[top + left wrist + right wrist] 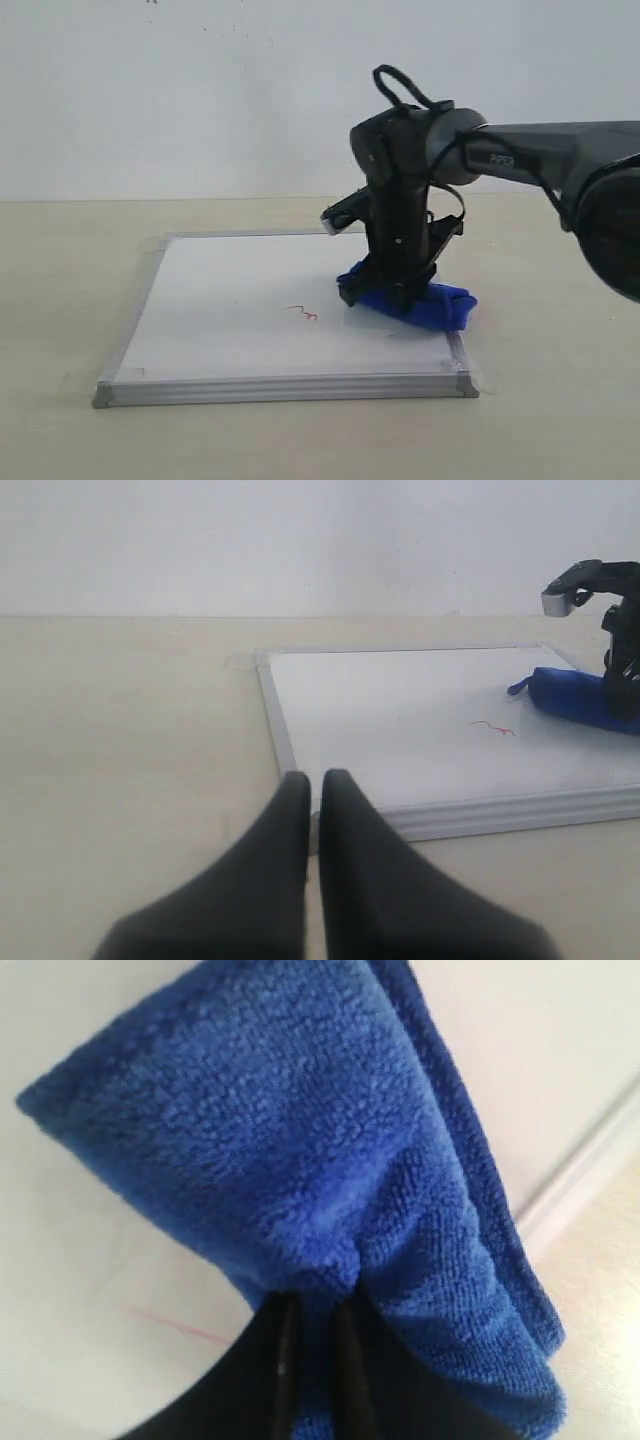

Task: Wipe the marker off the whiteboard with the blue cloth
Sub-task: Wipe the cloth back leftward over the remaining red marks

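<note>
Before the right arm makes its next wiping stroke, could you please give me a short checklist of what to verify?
1. Grip on the cloth: ok. The right gripper is shut on the blue cloth.
2. Cloth on the board: ok. It lies on the whiteboard, near the right edge.
3. Board clean: not ok. Red marker shows left of the cloth in the exterior view, apart from it.
4. Path to the mark: ok. Only bare board lies between.
5. Left gripper out of the way: ok. It is shut and off the board, by the front frame.
6. Board held in place: cannot tell.
</note>
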### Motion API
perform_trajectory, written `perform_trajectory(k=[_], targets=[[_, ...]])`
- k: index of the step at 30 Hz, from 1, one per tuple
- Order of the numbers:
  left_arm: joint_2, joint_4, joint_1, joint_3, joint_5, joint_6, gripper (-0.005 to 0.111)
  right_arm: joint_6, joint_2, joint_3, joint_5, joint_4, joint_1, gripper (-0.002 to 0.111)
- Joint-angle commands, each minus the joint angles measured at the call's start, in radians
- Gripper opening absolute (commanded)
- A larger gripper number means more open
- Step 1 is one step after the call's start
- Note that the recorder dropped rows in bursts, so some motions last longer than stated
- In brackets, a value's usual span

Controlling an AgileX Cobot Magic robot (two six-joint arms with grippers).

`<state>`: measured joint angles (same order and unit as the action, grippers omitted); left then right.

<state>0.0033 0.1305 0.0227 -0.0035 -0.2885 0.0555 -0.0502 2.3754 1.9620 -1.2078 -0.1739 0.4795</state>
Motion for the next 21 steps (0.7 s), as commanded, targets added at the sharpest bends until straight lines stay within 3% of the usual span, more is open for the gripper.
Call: perform_trajectory(k=[1, 13, 18, 21], targets=[[-0.003, 0.001, -0.001, 0.004, 0.003, 0.005, 0.004, 0.011, 0.007, -0.011, -0.013, 0.056, -0.030, 0.000], [-0.003, 0.001, -0.001, 0.004, 0.003, 0.005, 0.004, -0.041, 0.009, -0.006, 0.187, 0.338, 0.133, 0.000], [-0.003, 0.001, -0.001, 0.004, 0.003, 0.005, 0.004, -0.115, 0.009, -0.006, 0.237, 0.341, 0.163, 0.000], [-0.003, 0.001, -0.001, 0.004, 0.003, 0.005, 0.004, -0.054, 0.009, -0.006, 0.291, 0.265, 0.148, 0.000]])
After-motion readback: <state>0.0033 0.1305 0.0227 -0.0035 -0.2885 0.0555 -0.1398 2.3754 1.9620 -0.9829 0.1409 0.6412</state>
